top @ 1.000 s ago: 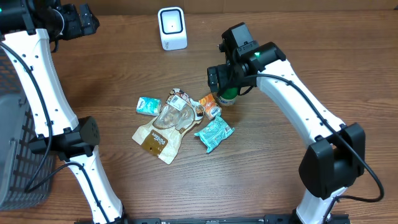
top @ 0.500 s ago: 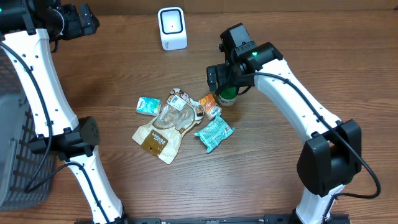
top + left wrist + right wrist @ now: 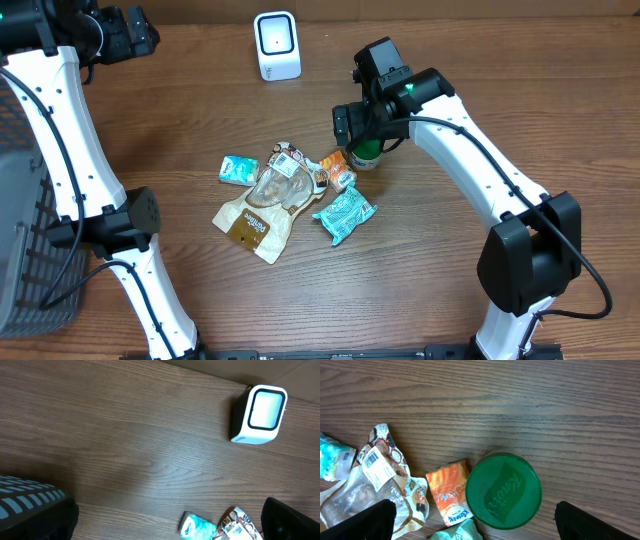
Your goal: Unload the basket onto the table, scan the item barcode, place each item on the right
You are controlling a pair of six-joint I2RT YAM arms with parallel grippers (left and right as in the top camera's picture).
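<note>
A white barcode scanner (image 3: 277, 45) stands at the table's far edge, also in the left wrist view (image 3: 260, 408). A pile of items lies mid-table: a teal tissue pack (image 3: 238, 169), a clear and brown pouch (image 3: 265, 205) with a barcode label, an orange packet (image 3: 338, 168), a teal packet (image 3: 344, 214) and a green-lidded container (image 3: 366, 154). My right gripper (image 3: 365, 125) hovers open just above the container (image 3: 503, 490), whose lid lies between its dark fingers, apart from both. My left gripper (image 3: 120, 35) is open at the far left, holding nothing.
A dark mesh basket (image 3: 25, 230) stands at the table's left edge. Bare wood lies between the scanner and the pile, and to the right of the right arm. The orange packet (image 3: 449, 491) touches the container's left side.
The right arm has edged slightly to the left over the container. The left arm and the items have not moved.
</note>
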